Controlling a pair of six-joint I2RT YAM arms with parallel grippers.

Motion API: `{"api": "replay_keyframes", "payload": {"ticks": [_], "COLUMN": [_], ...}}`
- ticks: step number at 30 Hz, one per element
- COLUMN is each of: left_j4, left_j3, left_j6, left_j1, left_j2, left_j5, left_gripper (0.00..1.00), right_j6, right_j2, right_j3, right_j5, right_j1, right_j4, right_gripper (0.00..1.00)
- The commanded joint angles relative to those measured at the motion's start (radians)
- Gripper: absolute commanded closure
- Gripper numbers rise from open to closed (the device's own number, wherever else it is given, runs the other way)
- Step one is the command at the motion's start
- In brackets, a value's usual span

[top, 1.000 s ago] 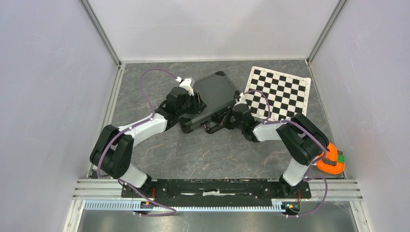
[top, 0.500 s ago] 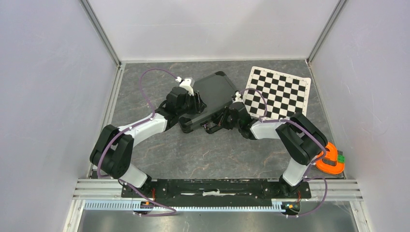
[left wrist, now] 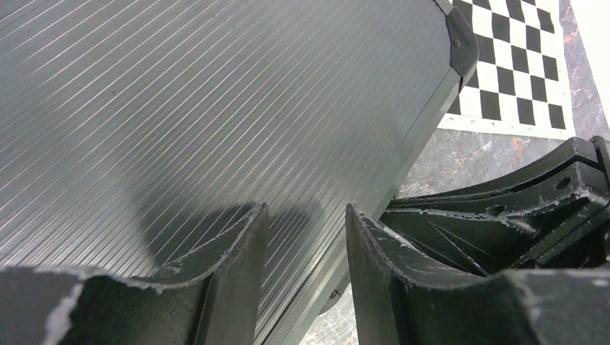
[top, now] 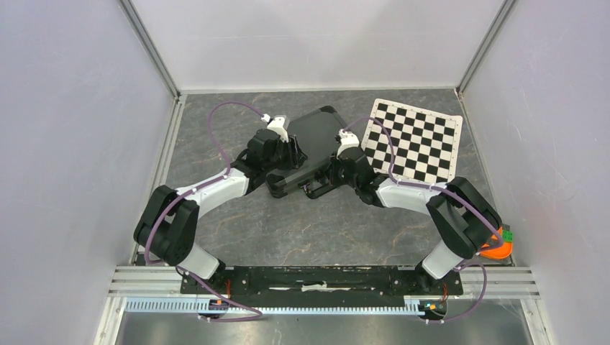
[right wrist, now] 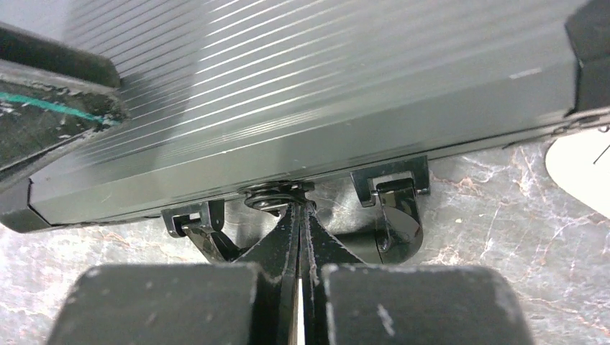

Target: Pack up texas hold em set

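Note:
The black-grey briefcase (top: 320, 136) lies closed on the table, its ribbed lid filling the left wrist view (left wrist: 216, 108) and the right wrist view (right wrist: 288, 86). My left gripper (top: 291, 154) is open, its jaws (left wrist: 306, 212) apart just above the lid near its left edge, holding nothing. My right gripper (top: 324, 181) is shut, its tips (right wrist: 300, 208) against the round metal latch (right wrist: 277, 195) on the case's front edge, between the two brackets of the black handle (right wrist: 395, 219). Chips, cards, button and dice are out of view.
The black-and-white checkered mat (top: 417, 140) lies just right of the case and also shows in the left wrist view (left wrist: 518, 65). An orange plastic object (top: 496, 248) sits at the right wall behind my right arm. White walls enclose the table.
My right gripper has risen slightly and turned, staying near the case's front edge. The left arm and the case have not visibly moved.

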Motion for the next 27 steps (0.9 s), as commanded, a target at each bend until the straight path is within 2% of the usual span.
{"api": "replay_keyframes", "payload": {"ticks": [1,17,27], "left_j4": [-0.208,-0.209,-0.212], "left_j3": [-0.034,-0.032,-0.029], "left_j6": [0.050,0.053,0.052], "left_j1": [-0.009,-0.009,-0.009], "left_j2": [0.065,0.065,0.073], "left_j5": [-0.020,-0.018,-0.017], "left_gripper": [0.49,0.49,0.49], "right_j6": [-0.175,-0.182,-0.175], "right_j2": [0.014,0.121,0.174], "right_j3": [0.074,0.037,0.030], "right_j5": [0.027,0.078,0.139], "right_j1": [0.024,0.075,0.081], "right_j4": [-0.042,0.035,0.013], "right_gripper": [1.00,1.00,1.00]}}
